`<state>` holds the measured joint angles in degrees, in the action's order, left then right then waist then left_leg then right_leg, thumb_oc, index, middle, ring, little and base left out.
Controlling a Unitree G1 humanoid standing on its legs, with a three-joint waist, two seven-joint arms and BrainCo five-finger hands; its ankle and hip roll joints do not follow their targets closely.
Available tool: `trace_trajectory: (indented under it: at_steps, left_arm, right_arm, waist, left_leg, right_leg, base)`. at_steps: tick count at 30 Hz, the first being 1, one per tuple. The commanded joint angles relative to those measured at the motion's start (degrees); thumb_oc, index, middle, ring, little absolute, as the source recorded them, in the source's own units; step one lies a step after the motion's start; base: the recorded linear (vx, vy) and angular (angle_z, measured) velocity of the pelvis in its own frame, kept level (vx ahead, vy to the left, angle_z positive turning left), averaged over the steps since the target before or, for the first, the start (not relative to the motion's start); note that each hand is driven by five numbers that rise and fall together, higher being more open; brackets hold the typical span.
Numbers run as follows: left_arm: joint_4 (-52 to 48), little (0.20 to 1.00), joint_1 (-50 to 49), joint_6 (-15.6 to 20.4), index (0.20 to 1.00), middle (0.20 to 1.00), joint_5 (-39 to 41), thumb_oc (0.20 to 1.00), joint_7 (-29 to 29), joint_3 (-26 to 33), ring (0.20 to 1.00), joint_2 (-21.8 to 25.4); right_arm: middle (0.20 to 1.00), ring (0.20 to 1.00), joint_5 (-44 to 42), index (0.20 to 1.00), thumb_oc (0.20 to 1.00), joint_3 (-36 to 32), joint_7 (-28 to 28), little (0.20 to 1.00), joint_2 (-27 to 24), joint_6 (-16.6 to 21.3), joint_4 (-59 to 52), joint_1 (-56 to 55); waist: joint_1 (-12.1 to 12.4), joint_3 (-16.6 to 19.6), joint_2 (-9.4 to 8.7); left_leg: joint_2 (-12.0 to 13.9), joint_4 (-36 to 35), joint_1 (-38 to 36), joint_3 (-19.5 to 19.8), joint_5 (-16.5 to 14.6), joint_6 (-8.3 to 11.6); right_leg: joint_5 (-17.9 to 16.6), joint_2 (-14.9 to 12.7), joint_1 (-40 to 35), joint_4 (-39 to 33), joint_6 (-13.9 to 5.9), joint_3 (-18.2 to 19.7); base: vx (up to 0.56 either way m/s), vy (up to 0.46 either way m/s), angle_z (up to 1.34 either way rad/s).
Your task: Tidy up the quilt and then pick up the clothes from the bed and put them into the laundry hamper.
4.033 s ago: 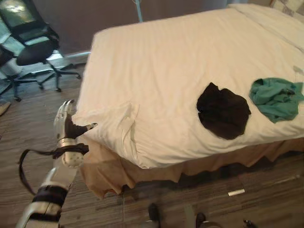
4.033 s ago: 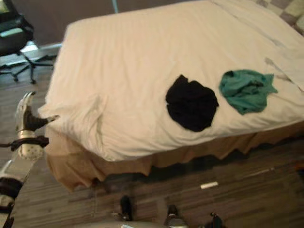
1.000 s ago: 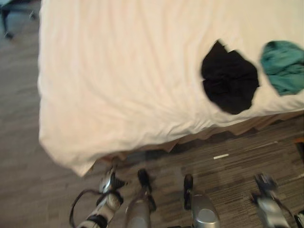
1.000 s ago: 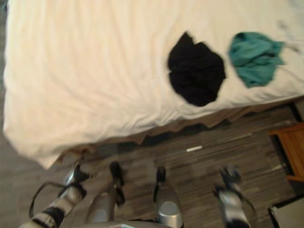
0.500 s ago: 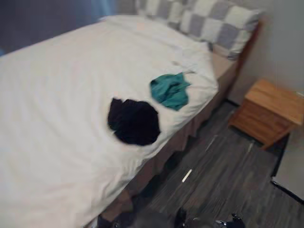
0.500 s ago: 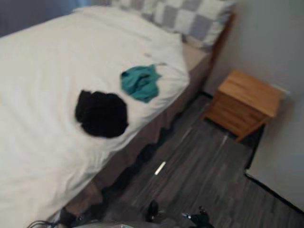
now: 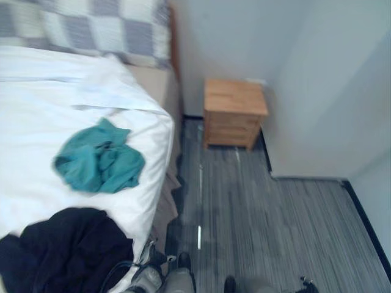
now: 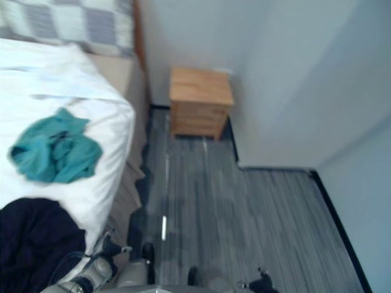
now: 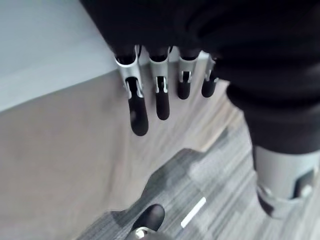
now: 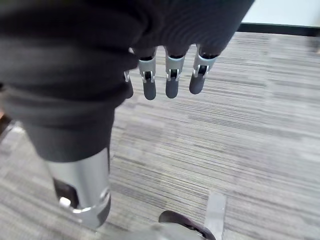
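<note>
hands are hanging low by the floor at the near edge of the scene. left hand (image 9: 150,95) is pointing its straight fingers down beside the tan bed skirt (image 9: 65,150), holding nothing. right hand (image 10: 167,82) is dangling its straight, relaxed fingers over the grey striped floor (image 10: 240,130), also holding nothing.

just beyond the left hand, black garment (image 7: 61,253) is lying crumpled on the white quilt (image 7: 30,110), close to the bed's side edge. teal garment (image 7: 98,162) is sitting a little farther up the quilt, apart from the black one, bunched into a loose heap. both clothes are resting on the bed.

farther on, checked pillows (image 7: 91,27) are leaning at the head of the bed. wooden nightstand (image 7: 234,113) is standing against the pale wall (image 7: 256,36), near the bed's head corner, with a strip of floor between it and the bed.
</note>
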<state>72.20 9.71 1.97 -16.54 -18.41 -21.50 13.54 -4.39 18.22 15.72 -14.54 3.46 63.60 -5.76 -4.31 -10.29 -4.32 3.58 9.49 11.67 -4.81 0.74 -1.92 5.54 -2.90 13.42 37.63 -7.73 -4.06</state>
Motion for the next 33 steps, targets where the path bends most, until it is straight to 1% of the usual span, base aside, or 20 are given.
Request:
trace_trajectory:
  at_steps: [1,4,6,8,10,12,13,14,16,17,18,20,21,23,24,25,28,30,31,33]
  left_arm:
    - [-4.4,1.0,2.7,-0.2,1.0,1.0,-2.1,1.0,-2.4,-0.5,1.0,4.5]
    - [-5.1,1.0,3.5,0.4,1.0,1.0,-3.6,1.0,-1.6,-1.6,1.0,4.8]
    - [-4.6,1.0,4.5,0.7,1.0,1.0,-5.2,1.0,-0.8,-2.2,1.0,4.9]
    - [-4.2,1.0,3.6,1.1,1.0,1.0,-6.4,1.0,-0.4,-2.3,1.0,5.0]
    - [-3.7,1.0,2.3,1.0,1.0,1.0,-6.3,1.0,-0.5,-2.0,1.0,4.7]
    - [-4.3,1.0,2.1,1.0,1.0,1.0,-4.5,1.0,-1.1,-1.1,1.0,4.6]
    - [-4.5,1.0,2.4,1.1,1.0,1.0,-2.9,1.0,-1.6,-0.5,1.0,4.3]
    - [-4.9,1.0,2.5,1.3,1.0,1.0,-1.8,1.0,-2.1,-0.2,1.0,4.1]
    - [-5.2,1.0,2.2,1.4,1.0,1.0,-1.3,1.0,-2.6,0.3,1.0,3.4]
    - [-5.3,1.0,1.5,1.6,1.0,1.0,-1.6,1.0,-2.5,0.4,1.0,2.8]
    - [-5.3,1.0,1.5,1.6,1.0,1.0,-1.6,1.0,-2.5,0.4,1.0,2.8]
    - [-5.1,1.0,0.9,1.6,1.0,1.0,-2.1,1.0,-2.0,0.4,1.0,2.3]
    - [-4.9,1.0,0.7,1.3,1.0,1.0,-2.7,1.0,-1.7,0.4,1.0,2.3]
    - [-4.2,1.0,-0.4,0.8,1.0,1.0,-3.0,1.0,-1.3,0.7,1.0,2.0]
    - [-4.2,1.0,-0.4,0.8,1.0,1.0,-3.0,1.0,-1.3,0.7,1.0,2.0]
    - [-3.6,1.0,-1.4,0.5,1.0,1.0,-3.7,1.0,-1.0,0.8,1.0,2.1]
    - [-4.2,1.0,-2.0,0.3,1.0,1.0,-3.7,1.0,-1.4,1.2,1.0,2.6]
    - [-4.6,1.0,-2.1,0.1,1.0,1.0,-3.6,1.0,-1.5,1.1,1.0,3.1]
    - [-4.4,1.0,-2.4,0.1,1.0,1.0,-3.6,1.0,-1.6,1.0,1.0,3.7]
    - [-4.4,1.0,-2.3,0.1,1.0,1.0,-3.4,1.0,-1.6,1.2,1.0,4.0]
  right_arm:
    - [1.0,1.0,1.4,1.0,1.0,-5.1,0.9,1.0,1.6,1.4,-1.2,9.4]
    - [1.0,1.0,0.2,1.0,1.0,-6.1,1.1,1.0,1.5,1.7,-0.7,8.8]
    - [1.0,1.0,-0.6,1.0,1.0,-6.6,1.3,1.0,1.5,1.7,-0.1,8.8]
    - [1.0,1.0,-0.5,1.0,1.0,-6.3,0.5,1.0,1.1,1.7,0.7,8.3]
    - [1.0,1.0,0.2,1.0,1.0,-5.6,-0.2,1.0,0.5,1.5,2.2,8.5]
    - [1.0,1.0,0.6,1.0,1.0,-5.6,0.2,1.0,-0.6,1.3,2.3,9.3]
    - [1.0,1.0,0.6,1.0,1.0,-5.6,0.5,1.0,-1.2,1.1,2.4,10.2]
    - [1.0,1.0,0.8,1.0,1.0,-5.4,0.6,1.0,-1.4,1.0,2.4,11.1]
    - [1.0,1.0,1.3,1.0,1.0,-4.9,0.7,1.0,-1.3,0.8,2.5,11.8]
    - [1.0,1.0,1.4,1.0,1.0,-4.7,0.9,1.0,-1.3,1.2,2.4,11.6]
    - [1.0,1.0,1.4,1.0,1.0,-4.7,0.8,1.0,-1.3,1.2,2.4,11.6]
    - [1.0,1.0,1.3,1.0,1.0,-5.2,1.1,1.0,-1.7,1.3,2.1,11.6]
    - [1.0,1.0,1.2,1.0,1.0,-5.6,1.3,1.0,-1.8,1.4,1.7,11.6]
    - [1.0,1.0,1.8,1.0,1.0,-5.3,1.1,1.0,-1.9,1.1,1.8,11.4]
    - [1.0,1.0,1.8,1.0,1.0,-5.3,1.1,1.0,-1.9,1.1,1.8,11.3]
    - [1.0,1.0,2.1,1.0,1.0,-6.2,1.2,1.0,-1.2,1.3,1.1,10.1]
    - [1.0,1.0,1.4,1.0,1.0,-7.4,1.2,1.0,-0.5,1.2,0.4,9.6]
    - [1.0,1.0,0.8,1.0,1.0,-8.1,1.4,1.0,-0.2,1.1,-0.2,9.4]
    - [1.0,1.0,-0.2,1.0,1.0,-8.5,1.5,1.0,-0.2,1.3,-0.5,9.6]
    - [1.0,1.0,-0.8,1.0,1.0,-8.7,1.7,1.0,-0.4,1.4,-0.9,9.8]
  waist:
    - [2.1,-5.8,0.6]
    - [-0.9,-5.0,0.38]
    - [-3.0,-4.5,1.44]
    - [-3.7,-3.7,2.01]
    - [-3.5,-3.5,2.88]
    - [-1.7,-5.3,1.35]
    - [-0.5,-6.6,0.76]
    - [0.1,-6.7,-0.32]
    - [2.1,-6.8,0.54]
    - [3.5,-5.7,1.35]
    - [3.6,-5.6,1.18]
    - [4.1,-4.4,2.68]
    - [3.9,-4.0,3.19]
    - [4.2,-3.5,3.29]
    - [4.2,-3.4,3.26]
    - [4.0,-3.2,2.97]
    - [3.1,-4.3,3.24]
    - [2.3,-4.9,3.53]
    - [1.5,-5.1,4.07]
    - [1.3,-5.0,3.88]
  left_leg:
    - [1.5,-8.2,-13.0,-2.5,-3.3,3.35]
    - [-0.6,-10.3,-18.1,-1.9,-6.1,3.99]
    - [0.3,-11.5,-22.4,-1.2,-8.9,5.37]
    - [0.7,-9.1,-24.5,-0.8,-10.7,6.27]
    - [1.6,4.4,-21.2,-0.6,-6.3,7.81]
    - [1.0,22.4,-11.9,2.2,-0.8,8.56]
    - [1.0,28.1,-8.0,2.9,-0.9,8.27]
    - [0.4,28.0,-5.1,2.5,-1.1,7.8]
    - [1.2,22.7,-2.7,0.9,-3.3,7.45]
    - [0.5,8.7,-2.6,-1.9,-4.1,6.4]
    - [0.3,8.2,-2.8,-2.0,-3.6,6.36]
    - [0.5,-2.7,-3.0,-6.9,-0.1,6.61]
    - [1.4,-4.2,-2.9,-11.0,1.1,6.63]
    - [1.4,-5.0,-3.6,-13.0,1.5,5.92]
    - [1.3,-5.1,-3.7,-13.1,1.5,5.88]
    - [-0.6,-7.3,-6.7,-11.5,0.6,4.22]
    - [-1.6,-8.8,-10.5,-10.5,-0.8,2.28]
    - [-1.7,-9.7,-12.6,-8.6,-1.3,1.51]
    - [-1.8,-10.8,-14.5,-5.8,-1.6,1.45]
    - [-2.0,-11.1,-14.9,-4.4,-1.8,1.65]
  right_leg:
    - [-5.7,-3.5,-1.2,-8.8,-4.15,-2.9]
    - [-5.2,-1.6,1.7,-23.2,-3.36,-4.3]
    - [-7.7,-1.8,2.7,-32.8,-4.01,-5.1]
    - [-8.7,-2.1,1.7,-34.4,-3.68,-4.1]
    - [-9.5,-1.4,-1.1,-34.9,-1.08,-3.9]
    - [-9.2,-1.9,-5.0,-36.6,1.23,-3.8]
    - [-8.6,-2.1,-7.3,-37.5,2.07,-3.6]
    - [-8.0,-3.1,-8.5,-38.5,2.02,-3.5]
    - [-6.6,-2.8,-11.6,-40.4,1.29,-2.5]
    - [-5.5,-2.7,-13.8,-41.6,0.37,-1.8]
    - [-5.6,-2.9,-13.6,-41.6,0.35,-1.8]
    - [-4.0,-2.4,-15.7,-42.3,-0.17,-2.7]
    - [-3.0,-2.0,-16.9,-42.3,-0.05,-3.6]
    - [-1.7,-1.8,-17.2,-40.2,-0.06,-3.6]
    - [-1.5,-1.9,-17.2,-40.0,-0.1,-3.6]
    - [-0.2,-2.4,-16.4,-30.7,-0.98,-5.0]
    - [-4.9,-4.4,-10.0,-17.2,-4.54,-4.3]
    - [-6.5,-4.2,-6.5,-10.1,-4.3,-1.8]
    - [-4.7,-1.7,-3.8,-9.2,-2.98,0.9]
    - [-3.6,-0.9,-3.6,-11.9,-2.51,1.9]
  base:
    - [0.51,0.133,0.05]
    - [0.51,-0.009,0.23]
    - [0.57,-0.076,0.69]
    - [0.47,-0.07,0.48]
    - [0.34,-0.135,-0.12]
    - [0.22,-0.203,0.32]
    - [0.27,-0.139,0.63]
    - [0.31,-0.048,0.33]
    - [0.48,0.132,-0.2]
    - [0.47,0.178,-0.36]
    - [0.44,0.182,-0.38]
    - [0.27,0.134,-0.34]
    - [0.18,0.094,-0.16]
    - [0.22,0.123,0.15]
    - [0.36,0.189,0.23]
    - [0.23,0.128,0.16]
    - [0.19,0.109,0.64]
    - [0.24,0.032,1.19]
    - [0.36,-0.023,1.27]
    - [0.26,-0.115,0.95]
